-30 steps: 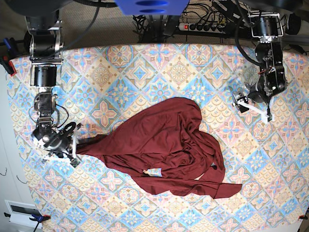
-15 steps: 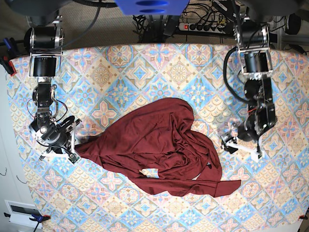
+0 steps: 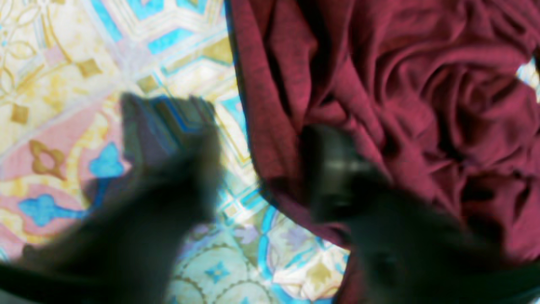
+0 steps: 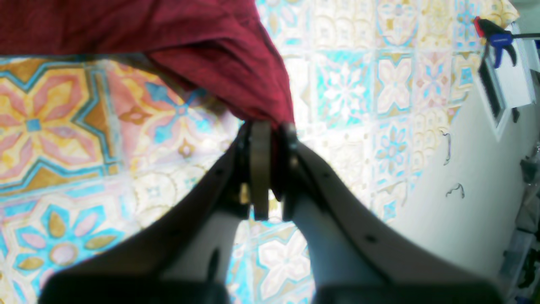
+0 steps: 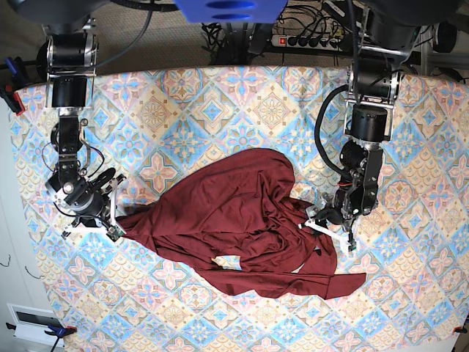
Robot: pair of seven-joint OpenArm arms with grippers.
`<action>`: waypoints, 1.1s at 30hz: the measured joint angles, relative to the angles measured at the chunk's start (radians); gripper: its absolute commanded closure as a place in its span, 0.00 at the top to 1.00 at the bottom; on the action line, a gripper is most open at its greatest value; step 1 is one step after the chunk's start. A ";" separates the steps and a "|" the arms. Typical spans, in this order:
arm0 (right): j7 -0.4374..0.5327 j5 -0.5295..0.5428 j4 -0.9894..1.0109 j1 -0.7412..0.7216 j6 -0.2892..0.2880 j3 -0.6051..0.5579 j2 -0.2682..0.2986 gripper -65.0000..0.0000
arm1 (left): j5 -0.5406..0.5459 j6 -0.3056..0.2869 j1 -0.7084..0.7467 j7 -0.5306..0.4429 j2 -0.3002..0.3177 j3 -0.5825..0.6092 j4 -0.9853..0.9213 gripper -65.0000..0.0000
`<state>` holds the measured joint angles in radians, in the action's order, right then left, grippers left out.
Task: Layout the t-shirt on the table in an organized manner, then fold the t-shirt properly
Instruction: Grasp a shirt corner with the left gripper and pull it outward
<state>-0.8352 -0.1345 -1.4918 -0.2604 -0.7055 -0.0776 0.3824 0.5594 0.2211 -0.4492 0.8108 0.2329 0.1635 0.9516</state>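
The dark maroon t-shirt [image 5: 242, 216] lies crumpled in the middle of the table [image 5: 220, 103]. My right gripper [image 5: 115, 220] is at the shirt's left tip. In the right wrist view that gripper [image 4: 272, 139] is shut on a bunched corner of the t-shirt [image 4: 236, 55]. My left gripper [image 5: 327, 229] is low at the shirt's right edge. In the left wrist view the left gripper [image 3: 257, 169] is blurred and open. One of its fingers [image 3: 168, 177] is over the bare table [image 3: 76, 63]. The other finger is over the t-shirt [image 3: 422, 84], so the cloth's edge runs between them.
A power strip [image 5: 308, 40] and cables lie behind the table's far edge. A blue clamp [image 4: 493, 36] holds the tablecloth at the left edge, beside a white box [image 5: 29, 319] off the table. The shirt's lower hem stretches towards the front right [image 5: 344, 282].
The left arm has swung in from the table's right side and come down at the shirt's right edge, its jaws narrower than before. The right gripper has stayed shut on the shirt's left tip and barely moved.
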 measured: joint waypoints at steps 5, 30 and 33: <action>0.000 0.000 0.000 0.000 0.000 0.000 0.000 0.00 | 0.035 -0.003 0.021 0.062 0.000 -0.003 0.033 0.00; 0.015 -0.179 0.255 -0.094 -0.009 0.003 -0.003 0.00 | 0.265 0.004 0.898 0.301 0.125 -0.237 1.047 0.00; 0.026 -0.264 0.282 -0.109 -0.009 0.003 -0.003 0.00 | 0.313 0.002 0.935 0.301 0.125 -0.237 1.047 0.00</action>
<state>-0.8089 -0.3988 -1.2102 -0.3698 -0.7143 -0.0746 0.3794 0.8722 0.2226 0.4858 1.1118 0.3576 -0.0734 1.9984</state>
